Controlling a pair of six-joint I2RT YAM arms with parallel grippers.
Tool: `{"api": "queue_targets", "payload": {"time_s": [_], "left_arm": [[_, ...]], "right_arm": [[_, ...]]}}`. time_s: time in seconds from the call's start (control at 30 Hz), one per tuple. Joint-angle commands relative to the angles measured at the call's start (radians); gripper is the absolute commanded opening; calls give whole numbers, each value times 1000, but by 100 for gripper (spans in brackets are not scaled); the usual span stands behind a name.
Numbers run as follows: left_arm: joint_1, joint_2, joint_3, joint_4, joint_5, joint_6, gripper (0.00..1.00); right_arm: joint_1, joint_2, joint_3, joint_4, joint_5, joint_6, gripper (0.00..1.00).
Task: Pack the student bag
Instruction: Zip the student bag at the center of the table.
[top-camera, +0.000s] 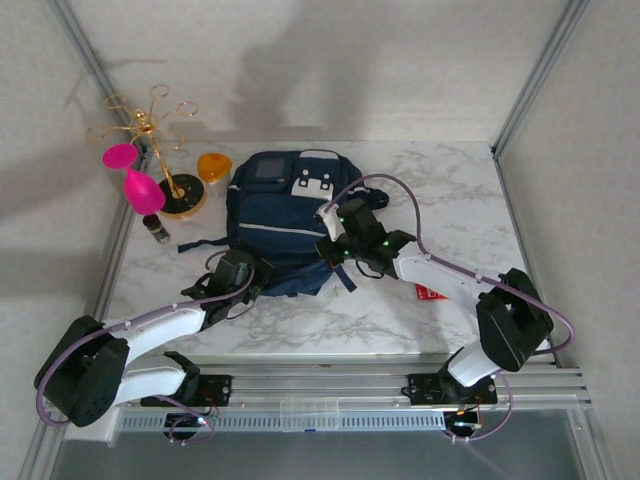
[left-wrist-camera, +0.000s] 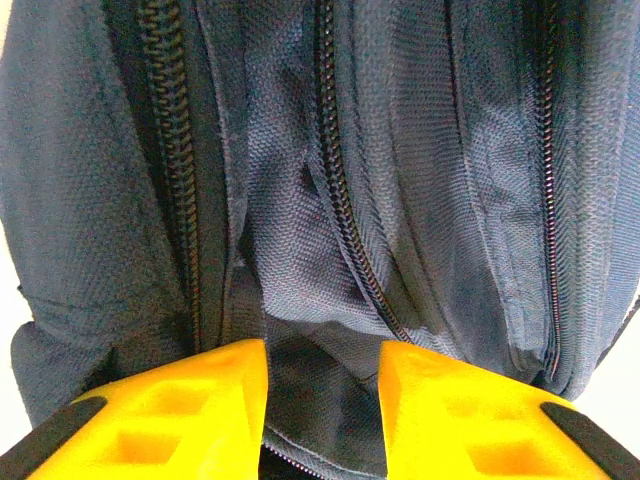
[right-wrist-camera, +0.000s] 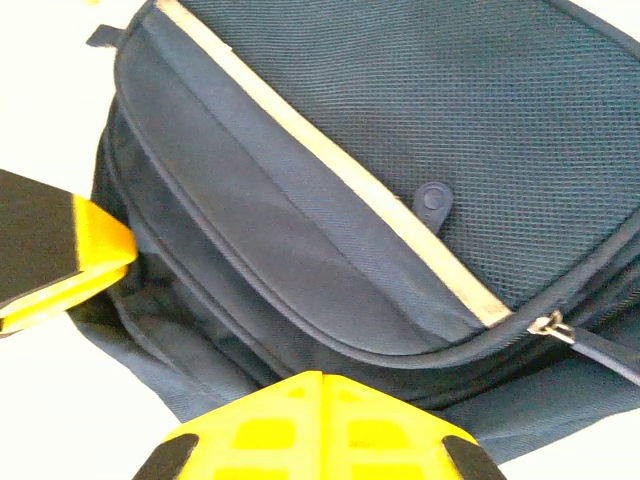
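- The white marble table (top-camera: 470, 200) carries the student bag, which takes up the middle of it.
- The student bag (top-camera: 275, 215), navy with pale stripes, lies flat with its white buckled patch at the far end.
- The left gripper (left-wrist-camera: 320, 348) is at the bag's near left corner. Its yellow fingers (left-wrist-camera: 200, 400) stand apart with a fold of the bag's zippered fabric in the gap. Whether they pinch that fold I cannot tell.
- The right gripper (right-wrist-camera: 320, 380) is over the bag's near right edge, fingers pressed together. Nothing visible is caught between them.
- A gold wire stand (top-camera: 160, 150) rises left of the bag's far end.
- A pink wine glass (top-camera: 143, 188) leans tilted at that stand, farther left of the bag.
- An orange container (top-camera: 214, 166) sits just beside the bag's far left corner.
- A red item (top-camera: 430, 292) lies right of the bag, partly under the right arm.
- A small dark bottle (top-camera: 155, 230) stands left of the bag, nearer than the stand.
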Motion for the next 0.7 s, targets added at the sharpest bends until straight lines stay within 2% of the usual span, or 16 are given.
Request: {"api": "queue_targets", "payload": {"time_s": [0.0,0.07,0.13,0.27,0.4,0.5,0.67], "left_arm": [[12,-5,18,-79,-24,17,35],[12,-2,46,-64,-12,15,36],[12,9,93,-79,-14,27,38],[16,42,160,-94,-22,41,39],[22,78,172,-41,-6,12,39],[26,93,184,-34,11,-4,36],[22,27,115,-7,-39,-47,35]], "right_arm": [[-4,19,-6,5,-70,40,0],[0,50,18,-22,-52,67,3],[5,60,21,-20,-41,80,23],[4,65,56,-43,46,88,42],[29,93,90,-37,56,-53,58],[35,120,116,-21,121,-127,67],[54,168,124,37,172,-310,75]]}}
